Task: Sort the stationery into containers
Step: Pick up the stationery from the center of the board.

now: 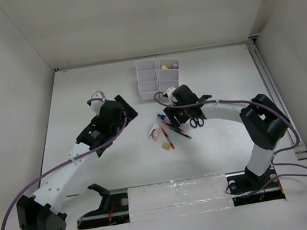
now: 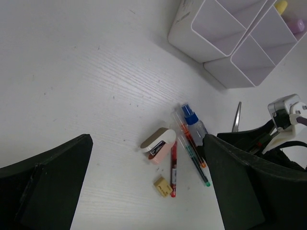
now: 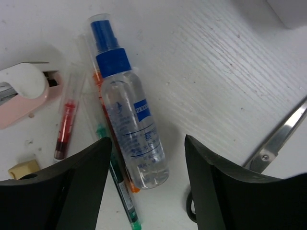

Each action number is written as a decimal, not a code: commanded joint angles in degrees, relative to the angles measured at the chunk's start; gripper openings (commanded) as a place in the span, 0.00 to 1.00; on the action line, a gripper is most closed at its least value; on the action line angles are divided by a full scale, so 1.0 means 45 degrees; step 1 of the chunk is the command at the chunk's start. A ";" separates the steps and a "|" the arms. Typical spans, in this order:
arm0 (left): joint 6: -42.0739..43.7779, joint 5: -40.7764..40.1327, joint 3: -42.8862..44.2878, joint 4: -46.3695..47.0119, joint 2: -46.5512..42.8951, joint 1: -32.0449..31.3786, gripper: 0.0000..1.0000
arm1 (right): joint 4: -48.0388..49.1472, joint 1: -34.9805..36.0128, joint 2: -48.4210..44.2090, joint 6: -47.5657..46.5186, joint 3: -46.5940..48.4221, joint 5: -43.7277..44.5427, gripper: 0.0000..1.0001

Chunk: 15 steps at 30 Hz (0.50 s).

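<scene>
Loose stationery (image 1: 166,131) lies mid-table: a blue-capped clear spray bottle (image 3: 132,115), red pen (image 3: 67,127), green pen (image 3: 120,189), orange pen (image 3: 98,81), yellow eraser (image 2: 163,186) and black-handled scissors (image 1: 197,122). My right gripper (image 3: 148,158) is open, low over the bottle's base. One finger is on each side, and a gap shows on the right. My left gripper (image 2: 148,191) hangs open, higher up to the left of the pile and holding nothing. The white organizer tray (image 1: 137,65) stands behind, with yellow and purple highlighters (image 1: 169,65) in a far right compartment.
A pink and white stapler-like item (image 2: 158,143) lies at the pile's left side. The scissors' blade (image 3: 278,139) runs right of my right gripper. White walls enclose the table on three sides.
</scene>
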 commanded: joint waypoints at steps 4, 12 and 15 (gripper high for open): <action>0.0561 0.0434 -0.0221 0.0873 -0.0098 -0.0004 1.00 | 0.0857 -0.0574 -0.0027 0.0139 0.0026 -0.0098 0.63; 0.0561 0.0435 -0.0475 0.1107 0.0156 -0.0004 1.00 | 0.0974 -0.0965 0.0286 0.0139 -0.0093 -0.0391 0.57; 0.0679 0.0435 -0.0475 0.1107 0.0156 -0.0004 1.00 | 0.0974 -0.0965 0.0657 0.0139 -0.0093 -0.0527 0.57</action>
